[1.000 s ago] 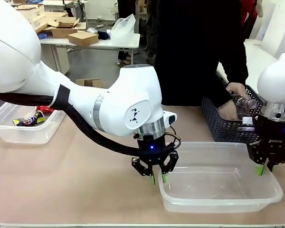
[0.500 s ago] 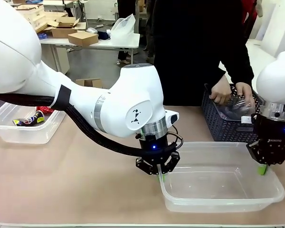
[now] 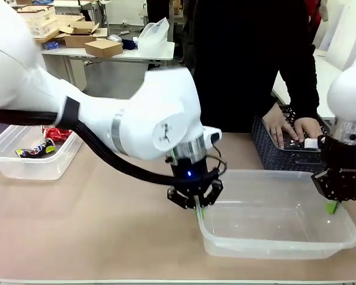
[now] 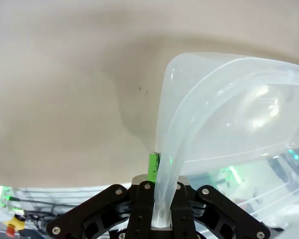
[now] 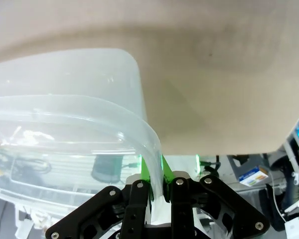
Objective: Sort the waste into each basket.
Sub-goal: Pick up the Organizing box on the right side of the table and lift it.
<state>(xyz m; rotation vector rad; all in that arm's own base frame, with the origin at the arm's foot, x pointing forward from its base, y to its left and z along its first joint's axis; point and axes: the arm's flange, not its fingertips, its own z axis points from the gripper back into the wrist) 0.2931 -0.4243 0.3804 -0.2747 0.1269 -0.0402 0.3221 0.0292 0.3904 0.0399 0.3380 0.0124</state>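
A clear tub point(image 3: 273, 244), one basket, sits in front of me with nothing inside. My left gripper point(image 3: 197, 206) is shut on its left rim and my right gripper point(image 3: 331, 205) is shut on its right rim. In the left wrist view the rolled rim point(image 4: 175, 149) runs down between the closed fingers of the left gripper point(image 4: 160, 174). The right wrist view shows the rim point(image 5: 139, 127) pinched by the right gripper point(image 5: 157, 174). The other clear basket point(image 3: 12, 169) stands at the far left, holding waste: a dark-blue-and-yellow can point(image 3: 35, 149) and a red can point(image 3: 58, 134).
A dark lattice basket point(image 3: 273, 155) stands behind the right end of the held tub. A person in black stands at the far side with both hands point(image 3: 293, 129) inside it. The tan table point(image 3: 107, 237) lies bare between the two tubs.
My left gripper closed onto the tub's left rim. The tub has risen slightly between both grippers. The person's hands went down into the lattice basket.
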